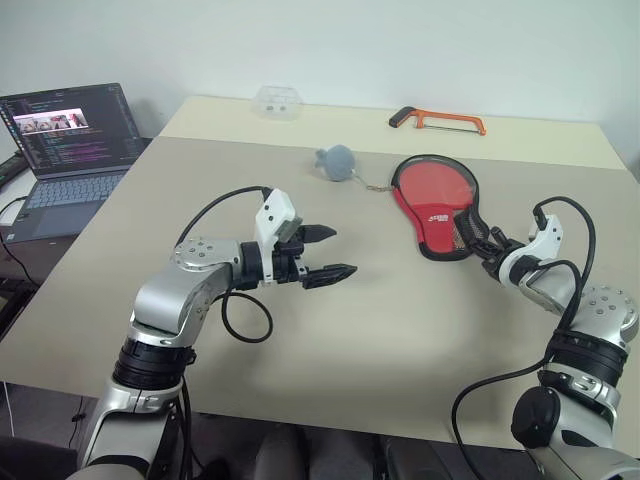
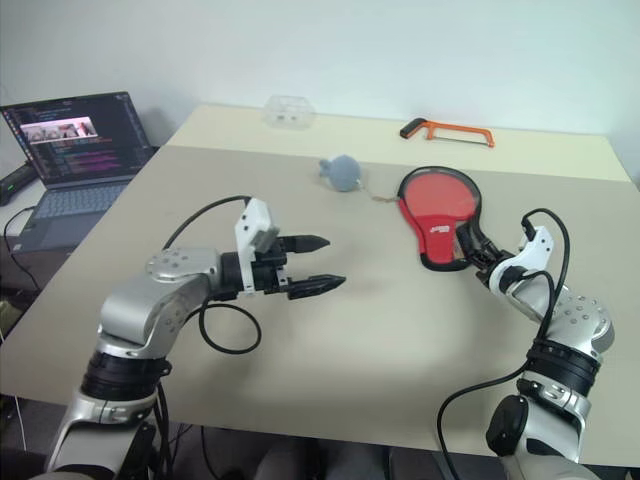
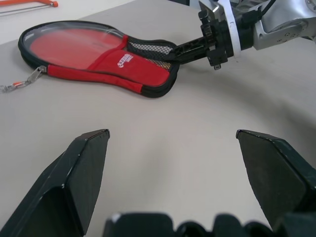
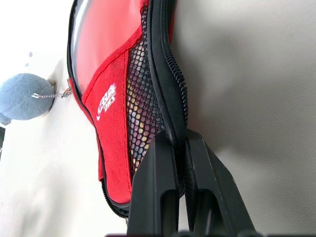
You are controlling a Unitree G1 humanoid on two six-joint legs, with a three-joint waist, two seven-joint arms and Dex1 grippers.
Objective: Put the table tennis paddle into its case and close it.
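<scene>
The right gripper (image 4: pixel 180 148) pinches the near black zip edge of the case (image 1: pixel 437 203), its white lettering unreadable, while the left gripper (image 1: pixel 330 252) hangs spread over bare table (image 1: pixel 400 340).

free: you have bare table (image 1: pixel 400 330) between left gripper (image 1: pixel 320 253) and case (image 1: pixel 437 205) | obstacles: grey plush (image 1: pixel 336 162) just beside the case's far end, hacksaw (image 1: pixel 437 121) and clear box (image 1: pixel 278 101) along far edge | laptop (image 1: pixel 68 150) off table, left
</scene>
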